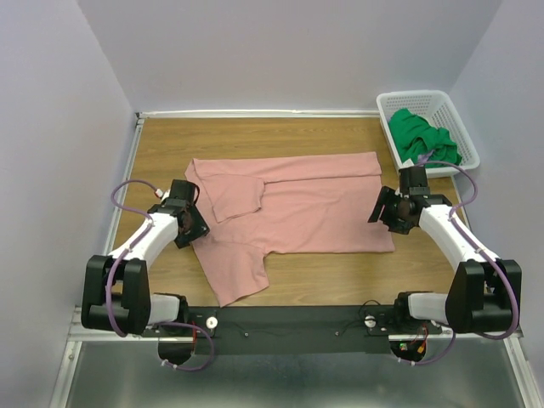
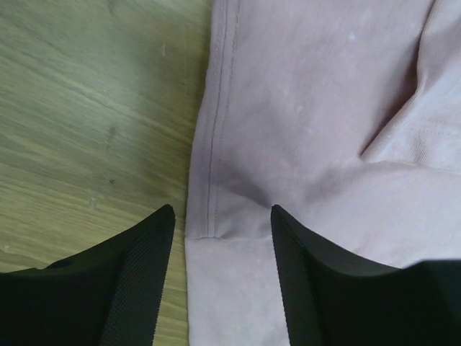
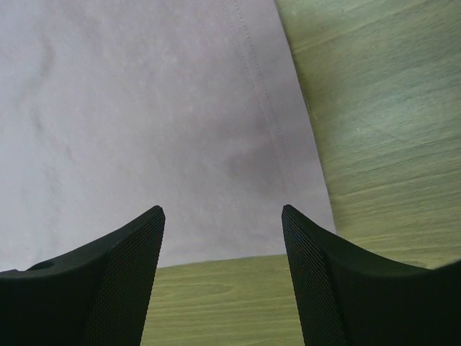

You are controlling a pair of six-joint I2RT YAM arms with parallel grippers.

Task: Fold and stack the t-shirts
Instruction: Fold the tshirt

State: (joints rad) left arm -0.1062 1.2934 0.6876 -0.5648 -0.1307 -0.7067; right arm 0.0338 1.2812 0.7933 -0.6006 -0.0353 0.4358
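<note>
At the far right corner, I see the white basket (image 1: 422, 94) holding the green t-shirt (image 1: 425, 136), bunched up. The pink t-shirt (image 1: 314, 212) lies partly folded on the table (image 1: 323, 276) between my arms. My left gripper (image 2: 222, 216) hangs over its left seam and my right gripper (image 3: 223, 213) over its near right corner, both spread wide, gripping nothing.

Wood-grain counter (image 1: 255, 136) with a white lattice basket (image 1: 450, 109).
The basket sits at the counter's far right corner, seemingly overhanging its edge; a pale metal rail (image 1: 255, 113) borders the wood, with plain lilac walls (image 1: 280, 51) around.
</note>
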